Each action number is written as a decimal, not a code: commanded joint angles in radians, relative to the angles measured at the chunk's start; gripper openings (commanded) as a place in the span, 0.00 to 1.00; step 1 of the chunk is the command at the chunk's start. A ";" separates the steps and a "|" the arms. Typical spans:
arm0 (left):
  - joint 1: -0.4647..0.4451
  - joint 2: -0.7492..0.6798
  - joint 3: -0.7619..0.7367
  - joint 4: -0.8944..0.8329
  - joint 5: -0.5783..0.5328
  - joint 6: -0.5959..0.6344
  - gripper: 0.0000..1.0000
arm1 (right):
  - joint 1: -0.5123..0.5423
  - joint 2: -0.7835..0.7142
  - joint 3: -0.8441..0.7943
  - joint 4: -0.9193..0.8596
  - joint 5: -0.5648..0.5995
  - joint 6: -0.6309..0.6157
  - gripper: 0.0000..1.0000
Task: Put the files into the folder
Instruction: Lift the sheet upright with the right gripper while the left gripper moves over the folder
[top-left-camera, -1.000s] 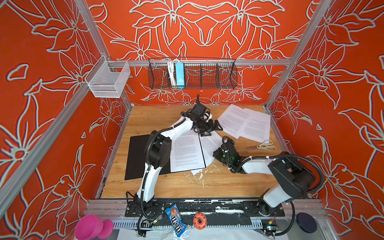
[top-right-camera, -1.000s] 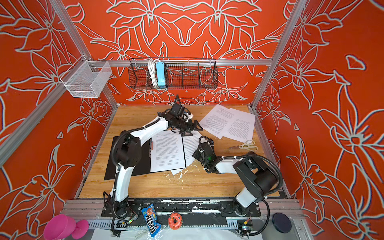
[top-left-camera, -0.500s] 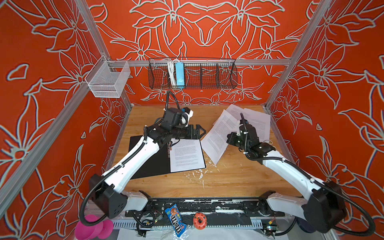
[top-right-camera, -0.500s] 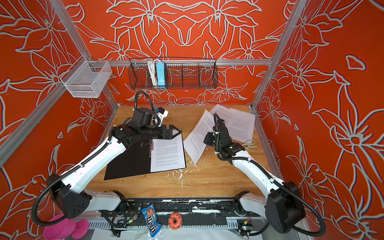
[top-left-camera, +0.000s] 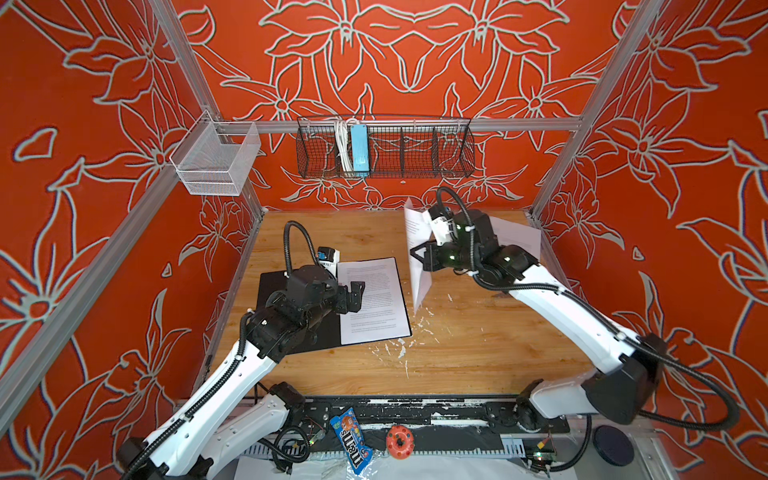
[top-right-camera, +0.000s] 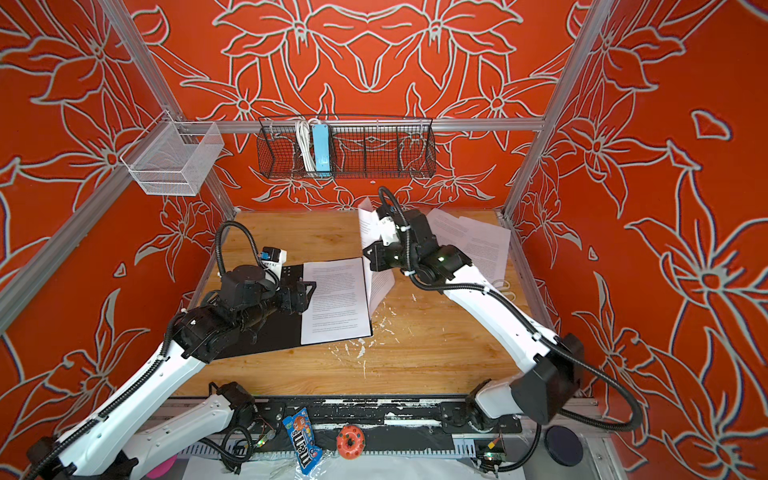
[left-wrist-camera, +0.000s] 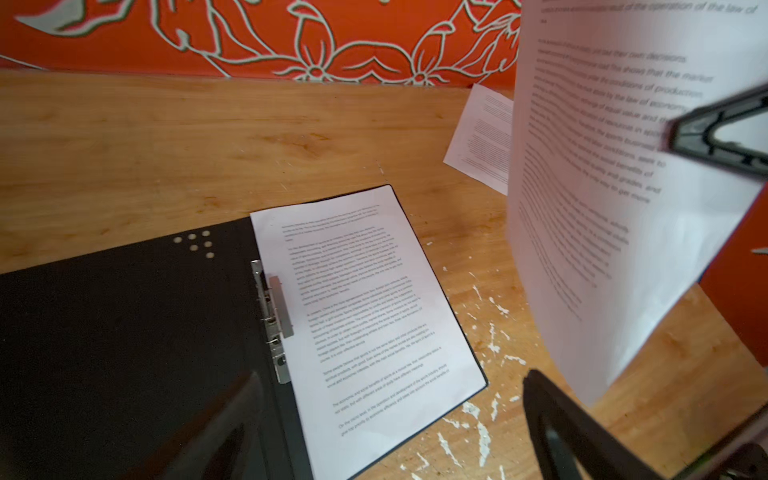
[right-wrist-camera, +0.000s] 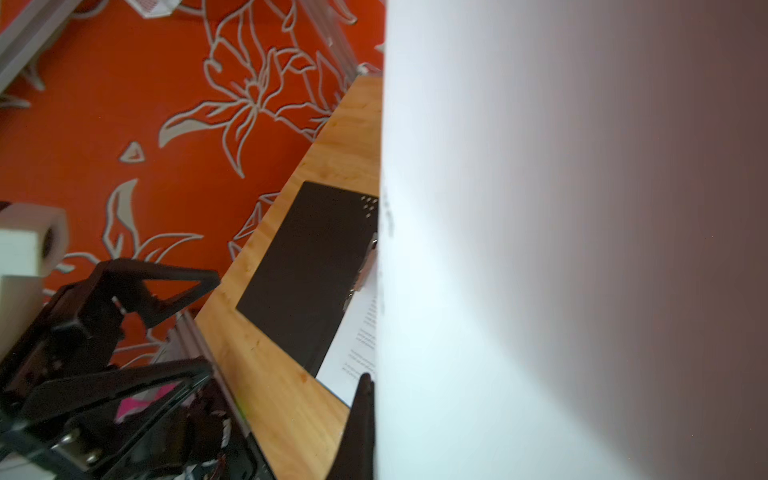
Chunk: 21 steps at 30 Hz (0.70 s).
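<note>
1. Spanning the floor of the red booth, the wooden table (top-left-camera: 478, 353) is the biggest thing we see, flecked with white near its middle.
2. We find the folder (left-wrist-camera: 124, 332) lying open and flat on the table's left half, black inside facing up. In both top views the left arm hides much of its left leaf.
3. We see a held sheet (top-left-camera: 417, 282) standing nearly upright just right of the folder. Whether its lower corner touches the wood we cannot tell. In the right wrist view it fills most of the picture.
4. We count one filed sheet (top-left-camera: 374, 299) lying flat on the folder's right leaf, printed side up, just inside the black border.
5. We see loose sheets (top-left-camera: 519, 241) overlapped on the table at the back right, partly behind the right arm and well apart from the folder.
6. Our right gripper (top-left-camera: 415, 259) is pinched closed on the held sheet, above the table.
7. Our left gripper (top-left-camera: 355, 297) hovers over the folder's spine with its jaws spread wide.
8. We spot the metal clip (left-wrist-camera: 274, 316) along the spine, at the filed sheet's inner edge.
</note>
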 joint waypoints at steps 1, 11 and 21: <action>0.006 -0.019 -0.001 0.019 -0.082 0.027 0.98 | 0.003 0.051 0.059 -0.024 -0.186 0.009 0.00; 0.006 -0.018 0.005 0.006 -0.068 0.058 0.98 | -0.017 0.058 0.049 -0.030 -0.227 0.016 0.00; 0.020 0.043 0.025 -0.007 0.010 0.057 0.98 | -0.134 0.422 0.163 -0.256 -0.080 -0.213 0.00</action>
